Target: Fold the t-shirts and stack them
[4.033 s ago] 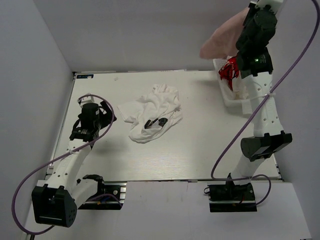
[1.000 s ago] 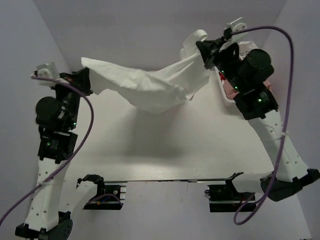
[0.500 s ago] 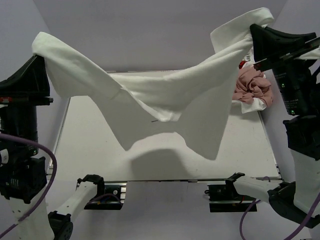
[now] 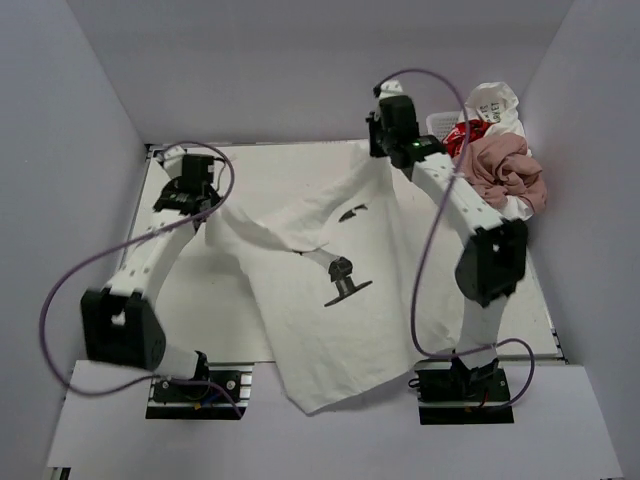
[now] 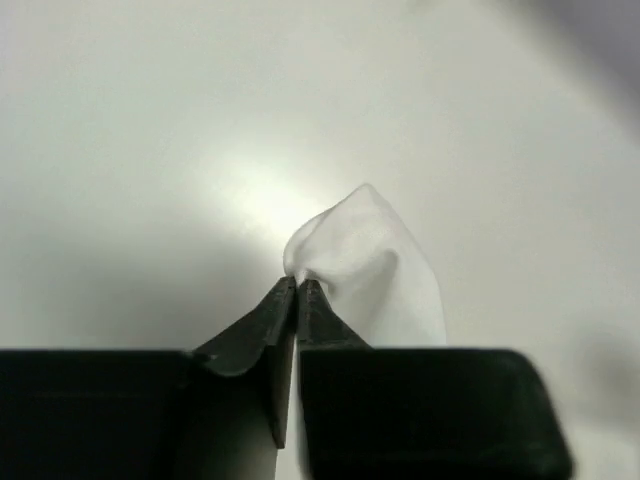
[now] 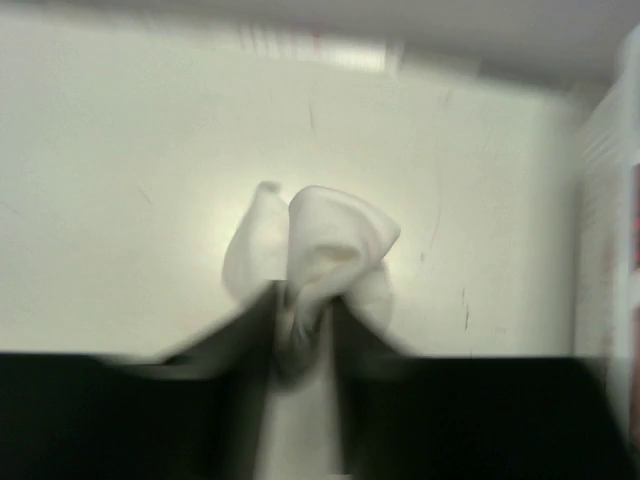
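White tee [image 4: 320, 290] lies spread on the table [image 4: 200, 320], hem over the near edge. Your left gripper [image 5: 298, 285] is clamped on its far-left end, your right gripper [image 6: 300, 300] on its far-right end. You are laying it flat; next, release and fold (my judgement). Count: one spread; three heaped far right, pink tee [image 4: 505, 165], red-printed tee [image 4: 462, 135], second white tee [image 4: 495, 100]; one basket [image 4: 437, 123].

T-shirts: four. One white tee with black marks [image 4: 330, 320], one dusty pink tee [image 4: 505, 165], one red-printed tee [image 4: 460, 137], one further white tee [image 4: 493, 100]. Basket [image 4: 437, 124]: one. Robot arms: two, left arm [image 4: 150, 255] and right arm [image 4: 450, 195]. Table [image 4: 200, 300]: one.
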`<action>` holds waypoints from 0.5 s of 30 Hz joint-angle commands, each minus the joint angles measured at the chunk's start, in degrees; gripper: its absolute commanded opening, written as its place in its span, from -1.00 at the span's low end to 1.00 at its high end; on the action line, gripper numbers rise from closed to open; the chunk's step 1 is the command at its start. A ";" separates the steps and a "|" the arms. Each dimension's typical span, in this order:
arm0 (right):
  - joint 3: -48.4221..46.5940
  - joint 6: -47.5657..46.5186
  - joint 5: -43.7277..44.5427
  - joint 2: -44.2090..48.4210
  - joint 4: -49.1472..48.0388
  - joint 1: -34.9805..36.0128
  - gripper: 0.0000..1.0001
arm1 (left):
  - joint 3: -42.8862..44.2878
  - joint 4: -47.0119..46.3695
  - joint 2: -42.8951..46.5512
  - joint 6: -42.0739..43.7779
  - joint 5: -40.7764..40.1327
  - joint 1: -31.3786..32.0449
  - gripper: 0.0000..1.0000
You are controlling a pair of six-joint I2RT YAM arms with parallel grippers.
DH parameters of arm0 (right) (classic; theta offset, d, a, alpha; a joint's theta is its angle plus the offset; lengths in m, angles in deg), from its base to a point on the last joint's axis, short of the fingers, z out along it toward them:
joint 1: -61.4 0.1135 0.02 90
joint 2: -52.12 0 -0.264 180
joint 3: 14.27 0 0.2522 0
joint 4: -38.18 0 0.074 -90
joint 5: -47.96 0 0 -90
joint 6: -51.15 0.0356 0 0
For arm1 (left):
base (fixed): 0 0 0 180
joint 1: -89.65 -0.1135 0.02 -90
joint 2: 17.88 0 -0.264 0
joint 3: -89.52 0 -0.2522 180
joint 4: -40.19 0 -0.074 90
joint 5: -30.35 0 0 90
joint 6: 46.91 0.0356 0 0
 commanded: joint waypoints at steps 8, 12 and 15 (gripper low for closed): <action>7.07 6.26 -4.64 -1.10 4.89 0.10 0.80 | -5.42 1.96 -0.68 1.40 6.17 -0.20 0.99; 30.61 14.27 -6.12 9.53 -1.35 0.63 0.80 | -9.48 -7.73 2.67 11.07 20.60 0.33 0.99; 44.62 20.76 -5.17 16.74 -0.57 0.98 0.80 | -4.76 -7.12 -3.98 16.00 28.14 0.94 0.99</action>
